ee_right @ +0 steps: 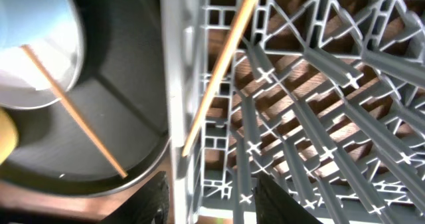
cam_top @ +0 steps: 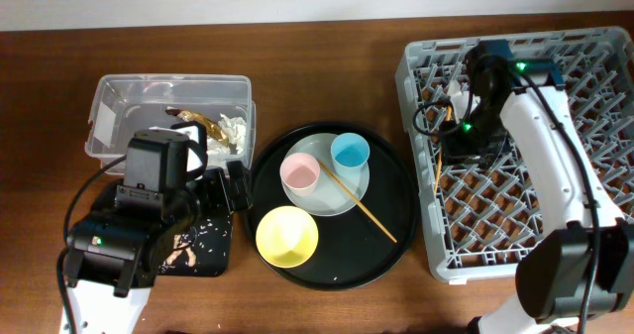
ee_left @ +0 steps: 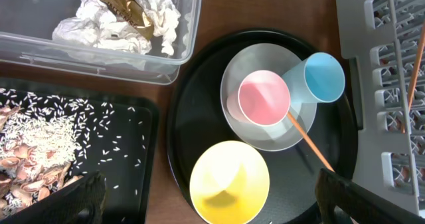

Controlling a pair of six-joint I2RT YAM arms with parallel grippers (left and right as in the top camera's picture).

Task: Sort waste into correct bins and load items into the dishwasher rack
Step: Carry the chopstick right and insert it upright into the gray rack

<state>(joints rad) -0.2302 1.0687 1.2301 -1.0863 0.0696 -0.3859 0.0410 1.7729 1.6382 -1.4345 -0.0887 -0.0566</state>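
Tub (cam_top: 99, 116) at upper left, napkins (ee_left: 113, 24) inside; shallow tray (cam_top: 218, 255) below it. In the centre, the round tray (cam_top: 386, 175) carries the plate (cam_top: 337, 200) with left cup (cam_top: 299, 172) and right cup (cam_top: 350, 153), and the bowl (cam_top: 287, 236) at lower left. One chopstick (cam_top: 369, 214) slants off the plate. Rack (cam_top: 584, 47) at right, second chopstick (ee_right: 222, 58) inside.

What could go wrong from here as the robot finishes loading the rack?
1. The chopstick in the dishwasher rack leans by the wall over open lattice; it might slip through a gap.
2. The second chopstick lies half on the plate, so lifting the plate could flick it off.
3. The pink cup and blue cup stand close together; gripping one may knock the other.
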